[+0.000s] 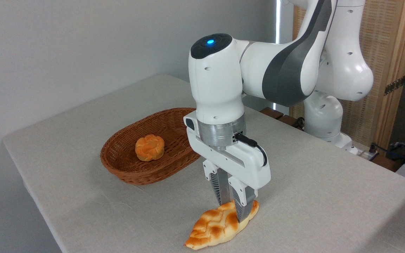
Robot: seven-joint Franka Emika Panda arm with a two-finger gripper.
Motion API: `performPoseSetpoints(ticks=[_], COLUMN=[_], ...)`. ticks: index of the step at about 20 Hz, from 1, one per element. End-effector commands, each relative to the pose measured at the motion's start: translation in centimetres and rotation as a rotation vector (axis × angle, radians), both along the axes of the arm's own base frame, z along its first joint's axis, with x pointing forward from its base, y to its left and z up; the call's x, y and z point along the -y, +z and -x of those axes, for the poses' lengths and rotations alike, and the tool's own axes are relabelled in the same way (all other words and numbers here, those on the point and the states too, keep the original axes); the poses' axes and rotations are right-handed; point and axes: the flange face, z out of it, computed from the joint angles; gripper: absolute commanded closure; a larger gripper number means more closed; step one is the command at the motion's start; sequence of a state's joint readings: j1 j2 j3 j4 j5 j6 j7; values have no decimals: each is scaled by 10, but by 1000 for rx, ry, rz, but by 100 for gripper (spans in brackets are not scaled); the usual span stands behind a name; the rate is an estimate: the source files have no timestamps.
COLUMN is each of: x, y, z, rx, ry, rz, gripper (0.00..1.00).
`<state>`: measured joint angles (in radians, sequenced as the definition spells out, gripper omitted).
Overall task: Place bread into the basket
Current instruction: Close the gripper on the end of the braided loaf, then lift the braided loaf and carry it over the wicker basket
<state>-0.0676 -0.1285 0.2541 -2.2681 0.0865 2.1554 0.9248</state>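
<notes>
Matt cloth covers the table (pixel 329 196); woven wicker basket (pixel 125 168); glossy, perhaps plastic bread (pixel 213 228).

- The long, leaf-shaped braided bread (pixel 216 226), golden-brown with pale creases, is seen lying on the pale cloth-covered surface (pixel 329 196) near its front edge.
- The white two-finger claw (pixel 231 205) is pointed straight down over the loaf's right end, its grey ribbed fingers (pixel 242 207) set close on either side of that end and touching the crust.
- The shallow oval basket of reddish-brown woven wicker (pixel 125 168) stands behind and to the left, apart from the loaf.
- A small round orange knotted bun (pixel 149 147) is held inside the basket.
- A blue light (pixel 210 41) is lit on the white arm's dark cap.
</notes>
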Motion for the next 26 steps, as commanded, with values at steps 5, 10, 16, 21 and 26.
performPoseSetpoints(ticks=[5,10,16,21,26], x=[3,51,133,201,269], y=[17,59,103,114,101], z=[-3,-23,-29,-13,18], rx=[52,139,194,101,-20], ry=[-21,-106,-108,-92,-143], rz=[-14,-12,111,117,82], gripper=[56,56,56,50,54])
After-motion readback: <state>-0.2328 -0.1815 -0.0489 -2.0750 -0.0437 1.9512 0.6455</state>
